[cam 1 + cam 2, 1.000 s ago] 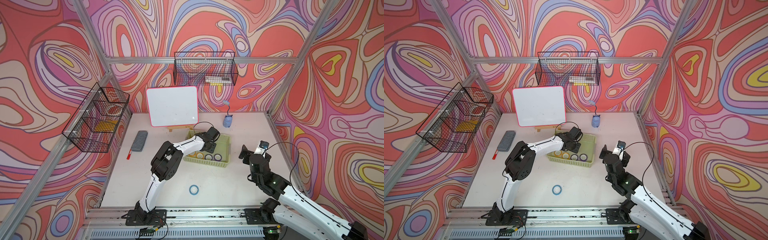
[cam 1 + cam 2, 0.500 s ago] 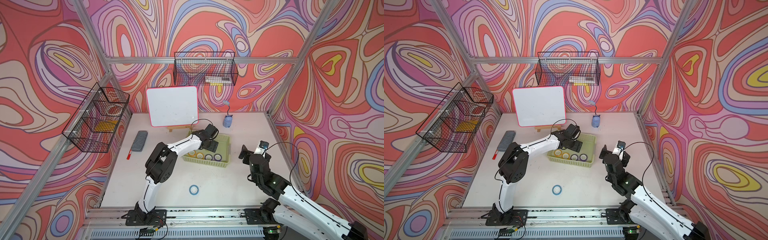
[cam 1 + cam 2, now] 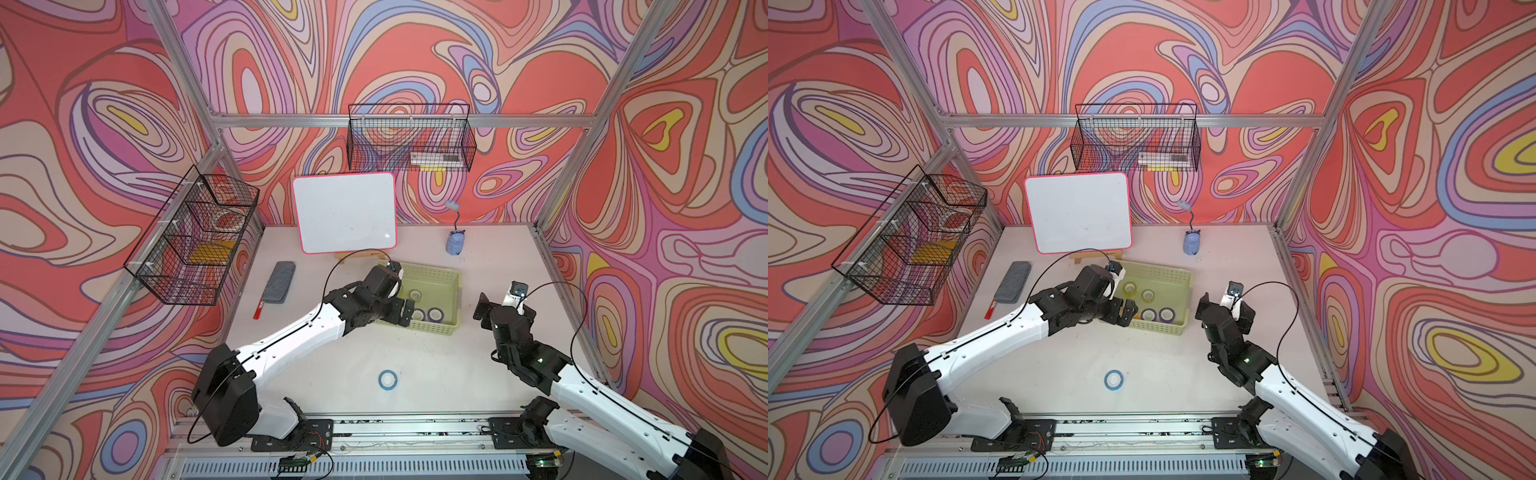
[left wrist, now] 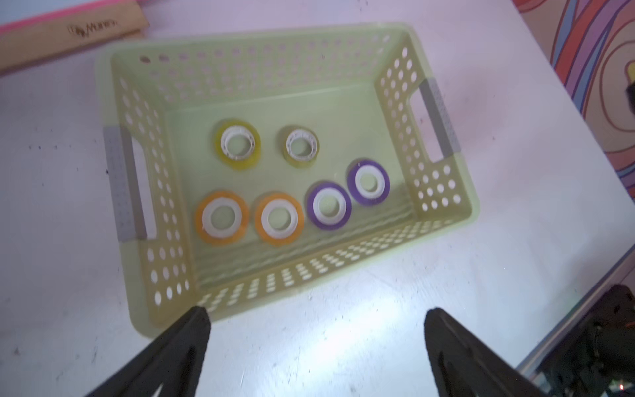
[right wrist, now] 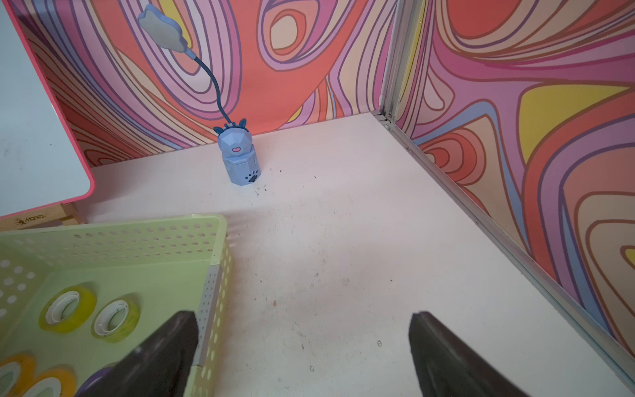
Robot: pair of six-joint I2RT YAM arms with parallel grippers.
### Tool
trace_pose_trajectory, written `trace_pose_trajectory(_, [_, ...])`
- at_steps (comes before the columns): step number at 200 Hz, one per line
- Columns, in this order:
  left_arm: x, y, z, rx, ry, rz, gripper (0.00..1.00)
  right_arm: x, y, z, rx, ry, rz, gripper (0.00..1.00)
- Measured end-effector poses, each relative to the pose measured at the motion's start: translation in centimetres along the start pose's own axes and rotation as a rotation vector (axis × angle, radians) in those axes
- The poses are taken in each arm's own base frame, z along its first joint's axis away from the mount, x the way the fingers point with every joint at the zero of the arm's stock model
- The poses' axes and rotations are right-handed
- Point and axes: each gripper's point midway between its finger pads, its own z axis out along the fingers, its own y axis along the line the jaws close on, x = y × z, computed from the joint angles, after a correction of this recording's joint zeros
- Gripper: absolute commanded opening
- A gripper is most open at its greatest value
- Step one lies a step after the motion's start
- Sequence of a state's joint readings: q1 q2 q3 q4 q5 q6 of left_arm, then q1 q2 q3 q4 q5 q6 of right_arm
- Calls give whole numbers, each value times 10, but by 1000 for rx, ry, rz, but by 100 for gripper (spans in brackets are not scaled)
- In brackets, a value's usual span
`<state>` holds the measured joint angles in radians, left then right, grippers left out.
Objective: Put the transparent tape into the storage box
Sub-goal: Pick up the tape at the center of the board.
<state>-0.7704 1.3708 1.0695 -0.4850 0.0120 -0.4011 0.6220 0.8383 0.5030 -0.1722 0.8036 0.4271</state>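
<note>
storage box [image 4: 275, 68]: shallow pale yellow-green plastic basket, round-hole walls, grey handle strips, on matte pale desk [image 3: 478, 374]. six white-cored rolls lie flat on its floor:
- larger transparent tape [image 4: 237, 164] and smaller transparent tape [image 4: 300, 165], glossy, yellowish
- two orange rolls [image 4: 201, 220]
- two purple rolls [image 4: 310, 206]

one thin blue tape ring [image 3: 380, 380] on desk, well apart from box.

left fingers [image 4: 178, 350] spread wide, empty, at box's near wall. right fingers [image 5: 165, 350] spread wide, empty, near box's end.

pink-rimmed whiteboard [image 3: 345, 216] behind box.
</note>
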Motion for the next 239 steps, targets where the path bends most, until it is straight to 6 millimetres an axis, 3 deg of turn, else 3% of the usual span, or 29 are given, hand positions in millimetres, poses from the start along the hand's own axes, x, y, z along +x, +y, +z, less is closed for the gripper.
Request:
trace_pose_trajectory(51, [74, 11, -30, -21, 80, -6, 99, 0, 0, 0, 1, 1, -1, 98])
trace_pose_trajectory(104, [129, 10, -29, -31, 208, 1, 99, 1, -1, 1, 9, 2, -7, 98])
trace_pose_trajectory(172, [173, -7, -2, -66, 391, 60, 95, 5, -1, 3, 18, 12, -22, 98])
trace_pose_trajectory(239, [184, -15, 19, -115, 462, 107, 88, 6, 0, 4, 20, 16, -27, 98])
